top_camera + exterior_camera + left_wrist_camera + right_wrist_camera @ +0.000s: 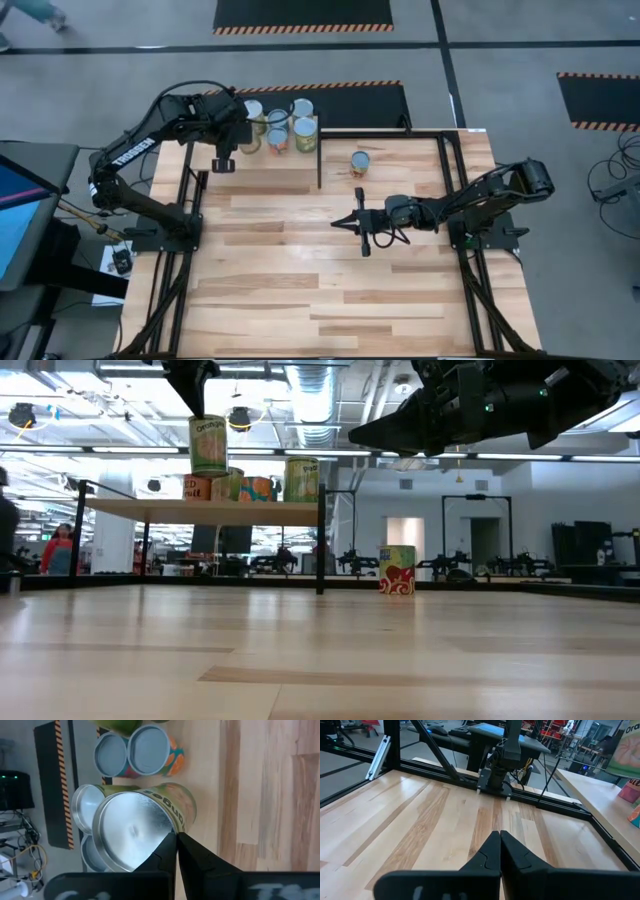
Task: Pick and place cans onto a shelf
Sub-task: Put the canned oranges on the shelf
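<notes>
My left gripper (243,128) (200,405) is over the plywood shelf (270,172) (200,507) at the table's far left. It is shut on a green-labelled can (208,445) (132,832) above the other cans. Several cans (290,125) (255,488) stand on their bases on the shelf. One can with a yellow, red and blue label (359,163) (397,570) stands on the tabletop right of the shelf. My right gripper (340,222) (496,837) is shut and empty above the middle of the table. My left gripper pinches the green can's top rim (167,832) between its two fingertips, at one side of the silver lid. The fingers come from above, pointing down. The can hangs roughly upright just over two shelf cans (212,487); whether its base touches them I cannot tell.
A black post (320,150) (320,540) stands at the shelf's right end. Black frame rails (452,180) run along the table's sides. A monitor (20,210) stands off the left edge. A person (60,545) shows far behind the table.
</notes>
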You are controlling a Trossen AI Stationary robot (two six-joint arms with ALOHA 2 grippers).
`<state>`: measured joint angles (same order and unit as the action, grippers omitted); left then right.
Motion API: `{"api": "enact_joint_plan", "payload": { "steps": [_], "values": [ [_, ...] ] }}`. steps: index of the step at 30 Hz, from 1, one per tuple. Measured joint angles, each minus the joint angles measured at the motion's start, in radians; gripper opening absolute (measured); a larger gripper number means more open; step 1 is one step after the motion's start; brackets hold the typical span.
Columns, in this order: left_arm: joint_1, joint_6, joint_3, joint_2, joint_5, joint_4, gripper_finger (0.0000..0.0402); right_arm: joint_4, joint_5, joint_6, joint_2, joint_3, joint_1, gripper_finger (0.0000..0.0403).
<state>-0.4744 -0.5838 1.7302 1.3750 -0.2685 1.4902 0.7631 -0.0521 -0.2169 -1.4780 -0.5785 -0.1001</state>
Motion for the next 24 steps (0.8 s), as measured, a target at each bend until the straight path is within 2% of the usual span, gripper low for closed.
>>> {"api": "enact_joint_plan", "payload": {
  "steps": [19,24],
  "values": [
    [-0.020,-0.033,0.000,0.000,-0.005,0.004,0.0000,0.000,0.000,0.000,0.000,0.000,-0.001,0.0013],
    [-0.053,-0.037,0.000,0.000,0.033,0.003,0.0000,0.000,0.000,0.000,0.000,0.000,-0.004,0.0013]
  ]
}}
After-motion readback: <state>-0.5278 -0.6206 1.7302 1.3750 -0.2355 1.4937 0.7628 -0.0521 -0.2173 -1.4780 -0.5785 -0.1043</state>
